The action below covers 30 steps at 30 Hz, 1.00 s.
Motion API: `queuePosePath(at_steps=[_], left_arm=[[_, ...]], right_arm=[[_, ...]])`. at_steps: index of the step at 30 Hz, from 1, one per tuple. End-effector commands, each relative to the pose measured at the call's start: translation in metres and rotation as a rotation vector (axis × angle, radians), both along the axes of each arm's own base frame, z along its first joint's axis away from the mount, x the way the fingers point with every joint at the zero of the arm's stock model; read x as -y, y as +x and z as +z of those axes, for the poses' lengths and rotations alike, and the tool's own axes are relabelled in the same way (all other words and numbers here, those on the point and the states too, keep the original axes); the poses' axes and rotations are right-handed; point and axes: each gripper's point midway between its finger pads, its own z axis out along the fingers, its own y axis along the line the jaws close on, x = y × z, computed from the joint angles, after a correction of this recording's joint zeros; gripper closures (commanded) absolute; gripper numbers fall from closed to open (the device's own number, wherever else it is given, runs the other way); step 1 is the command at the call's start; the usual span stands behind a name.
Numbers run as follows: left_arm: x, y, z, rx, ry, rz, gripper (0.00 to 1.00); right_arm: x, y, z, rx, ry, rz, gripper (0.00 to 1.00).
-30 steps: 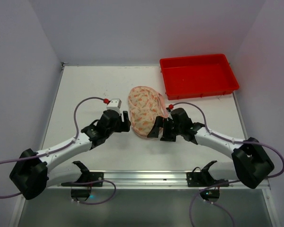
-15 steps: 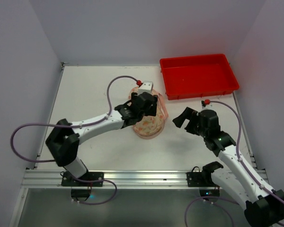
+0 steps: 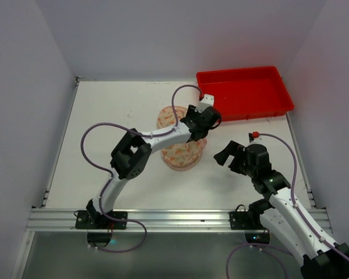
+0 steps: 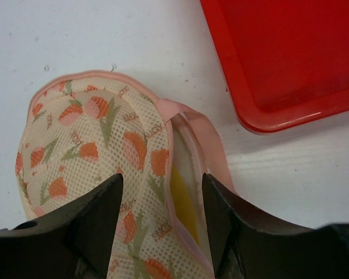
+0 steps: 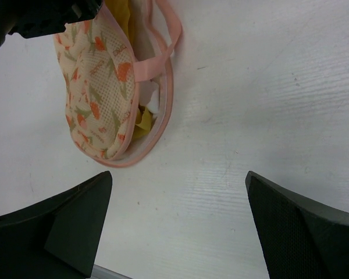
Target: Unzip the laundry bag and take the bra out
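On the table (image 3: 104, 110), your laundry bag (image 3: 180, 154) gapes along its right edge, so the zip looks undone, but what is probably the yellow bra (image 4: 183, 197) sits inside; left gripper (image 4: 161, 189) hovers spread above it, right gripper (image 5: 178, 180) spread, empty, nearby.

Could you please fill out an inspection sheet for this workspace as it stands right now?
Surface: white table, a few small scuffs.
Job's things: laundry bag lies mid-table with its pink zip edge parted; yellow fabric shows inside, not yet out.
Clutter: red tray at the far right; nothing seen in it.
Grippers: left gripper open, fingers straddling the bag's parted edge; right gripper open over bare table beside the bag, holding nothing.
Cables: purple cables loop off both arms; one arcs above the bag; no snag seen.
Surroundings: pale walls on three sides; metal rail along the near edge.
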Motion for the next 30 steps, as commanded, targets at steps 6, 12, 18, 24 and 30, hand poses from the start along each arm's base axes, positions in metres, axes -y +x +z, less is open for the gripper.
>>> queuePosePath(at_steps=[6,12,18,24,30], left_arm=[[-0.017,0.0,-0.011,0.002,0.143,0.063,0.48],[-0.021,-0.007,-0.02,-0.029,0.144,0.06,0.78],[-0.025,-0.019,0.031,0.0,0.017,0.046,1.0],[-0.039,-0.039,0.079,0.034,-0.168,-0.005,1.0],[-0.08,-0.054,0.089,0.013,-0.314,-0.023,1.0]], right_arm=[[-0.005,0.0,-0.003,-0.006,0.033,0.009,0.01],[-0.006,-0.001,-0.006,-0.012,0.037,0.011,0.01],[-0.004,0.0,-0.003,0.004,0.034,0.005,0.01],[-0.005,0.002,0.0,0.014,0.029,0.016,0.01],[-0.011,0.003,0.003,0.034,0.033,0.062,0.01]])
